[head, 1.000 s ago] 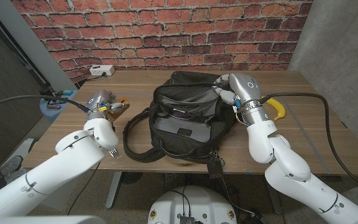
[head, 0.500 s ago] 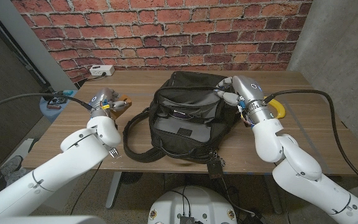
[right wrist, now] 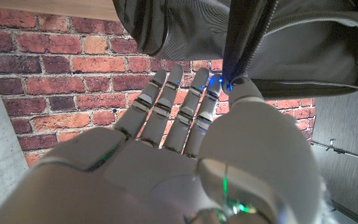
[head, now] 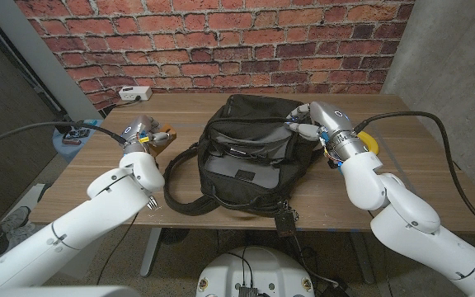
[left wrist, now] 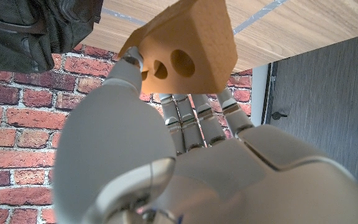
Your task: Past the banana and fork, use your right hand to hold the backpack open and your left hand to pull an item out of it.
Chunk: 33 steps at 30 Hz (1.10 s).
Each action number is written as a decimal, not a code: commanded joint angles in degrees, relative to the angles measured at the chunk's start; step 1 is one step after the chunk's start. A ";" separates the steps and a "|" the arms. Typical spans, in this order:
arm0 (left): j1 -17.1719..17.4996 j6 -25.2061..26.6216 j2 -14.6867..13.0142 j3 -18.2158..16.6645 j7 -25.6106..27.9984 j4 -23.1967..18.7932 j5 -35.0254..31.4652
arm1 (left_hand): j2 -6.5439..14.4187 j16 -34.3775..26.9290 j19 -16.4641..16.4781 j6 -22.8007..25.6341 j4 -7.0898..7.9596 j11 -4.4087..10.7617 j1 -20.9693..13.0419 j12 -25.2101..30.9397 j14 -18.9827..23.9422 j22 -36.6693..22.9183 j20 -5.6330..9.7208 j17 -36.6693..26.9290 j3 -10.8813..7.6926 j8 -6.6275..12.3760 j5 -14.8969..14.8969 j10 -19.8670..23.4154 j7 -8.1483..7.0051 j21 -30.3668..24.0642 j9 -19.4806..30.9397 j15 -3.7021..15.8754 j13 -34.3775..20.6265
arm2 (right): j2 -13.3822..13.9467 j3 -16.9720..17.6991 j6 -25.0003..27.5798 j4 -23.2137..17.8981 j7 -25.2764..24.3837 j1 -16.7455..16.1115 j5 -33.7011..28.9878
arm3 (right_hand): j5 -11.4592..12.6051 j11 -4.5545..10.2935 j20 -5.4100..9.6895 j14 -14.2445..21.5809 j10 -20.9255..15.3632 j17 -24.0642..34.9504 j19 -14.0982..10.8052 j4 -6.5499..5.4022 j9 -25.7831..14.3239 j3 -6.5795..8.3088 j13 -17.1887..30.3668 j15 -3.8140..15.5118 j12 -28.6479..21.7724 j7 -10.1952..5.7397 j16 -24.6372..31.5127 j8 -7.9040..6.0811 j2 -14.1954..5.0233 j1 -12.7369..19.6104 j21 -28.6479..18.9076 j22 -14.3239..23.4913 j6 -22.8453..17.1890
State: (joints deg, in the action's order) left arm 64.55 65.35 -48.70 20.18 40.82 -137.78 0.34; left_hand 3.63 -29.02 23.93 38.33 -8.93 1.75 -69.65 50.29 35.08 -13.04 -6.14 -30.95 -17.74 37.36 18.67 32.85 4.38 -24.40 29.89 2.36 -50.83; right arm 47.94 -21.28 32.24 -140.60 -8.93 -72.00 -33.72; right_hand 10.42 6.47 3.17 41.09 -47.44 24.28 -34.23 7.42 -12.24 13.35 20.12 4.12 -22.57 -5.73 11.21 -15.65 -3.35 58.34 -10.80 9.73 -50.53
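The brown wooden table [head: 402,177] runs left to right in the head view, its far edge against a red brick wall [head: 221,41]; bare wood lies open on both sides of the bag, more of it on the robot's right; the near edge is partly covered by the two white arms.

The black fabric backpack [head: 246,161] lies near the middle of the table, its long axis running from the near edge toward the wall, its unzipped mouth gaping upward and toward the robot; a grey inner lining with a small dark pocket shows inside, while the deeper contents are too dark to make out; a black strap loops out on the robot's left side and a buckle hangs over the near edge.

The right robot hand [head: 308,122] is at the far right rim of the opening, thumb and a finger closed on the zipper edge, the other fingers extended, as the right wrist view [right wrist: 185,124] also shows; behind its wrist a curved yellow banana [head: 371,145] peeks out, mostly hidden by the arm.

The left robot hand [head: 148,134] sits left of the backpack, apart from it, fingers gripping a tan wooden block with round holes [left wrist: 185,46]; in the head view that block is only a small orange-brown patch.

A white power strip [head: 135,93] lies at the table's far left edge.
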 commanded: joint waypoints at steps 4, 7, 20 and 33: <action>-0.46 -1.41 2.73 1.25 1.46 1.91 -2.67 | 2.36 0.06 0.18 0.52 0.11 0.48 -2.04 0.09 0.34 -0.04 0.03 -0.27 0.06 0.58 0.33 0.29 -0.13 -0.52 -0.01 0.11 -0.22 | 4.38 3.14 1.82 -2.05 4.45 0.33 8.35 | 0.31 -0.31 0.68 -1.40 1.32 0.16 1.17 0.09 -0.05 -0.32 0.36 7.62 0.72 0.44 -0.01 0.86 0.19 -0.87 0.25 0.13 1.49; -0.54 -1.75 2.97 1.50 1.53 2.18 -3.15 | 2.29 0.13 0.14 0.41 0.13 0.61 -1.92 0.05 0.31 -0.03 0.11 -0.28 0.12 0.59 0.32 0.23 -0.15 -0.55 -0.09 0.11 -0.25 | 5.61 3.77 2.05 -2.35 5.34 0.46 10.19 | 0.33 -0.57 0.54 -2.12 2.15 0.05 1.47 0.12 -0.04 -0.35 0.39 7.44 1.07 0.53 -0.20 1.05 0.22 -0.99 0.28 0.13 1.75; 0.44 -3.93 4.19 0.98 2.12 3.30 -4.71 | 2.22 0.26 0.02 0.43 0.06 0.64 -1.80 -0.10 0.35 0.02 0.09 -0.42 0.20 0.78 0.28 0.24 -0.27 -0.68 -0.41 0.21 -0.26 | 9.97 7.61 2.62 -3.77 8.74 0.26 20.89 | 0.42 -2.10 0.07 -5.92 6.02 -0.77 3.94 0.08 -0.05 -0.55 0.50 5.79 2.86 1.57 -0.80 2.80 0.34 -2.06 0.56 0.13 5.31; 1.08 -4.66 4.40 0.18 1.21 3.57 -5.20 | 2.10 0.82 -0.08 0.48 0.12 0.69 -1.45 -0.25 0.29 0.08 0.14 -0.15 0.18 0.98 0.26 0.25 -0.25 -0.80 -0.72 0.16 -0.22 | 13.43 9.54 6.12 -6.10 8.13 -0.28 28.67 | 0.46 -2.89 -0.07 -7.50 7.53 -1.16 5.39 0.15 -0.09 -0.60 0.29 4.86 3.79 1.69 -0.74 3.51 0.29 -2.40 0.60 0.14 7.03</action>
State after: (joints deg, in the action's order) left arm 65.06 62.19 -44.57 20.89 42.61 -134.57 -3.85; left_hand 3.60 -28.38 23.94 38.36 -9.01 1.97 -69.68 49.97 35.21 -12.76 -6.15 -31.06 -17.66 37.76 18.68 32.66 3.96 -24.85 29.05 2.47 -50.99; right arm 56.95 -14.83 36.59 -144.37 -0.87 -71.56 -11.68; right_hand 10.62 3.59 2.67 33.98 -40.47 23.11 -29.20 7.49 -12.26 12.79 20.45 3.20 -19.24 -4.00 10.60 -12.27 -3.04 56.53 -10.15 9.73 -44.08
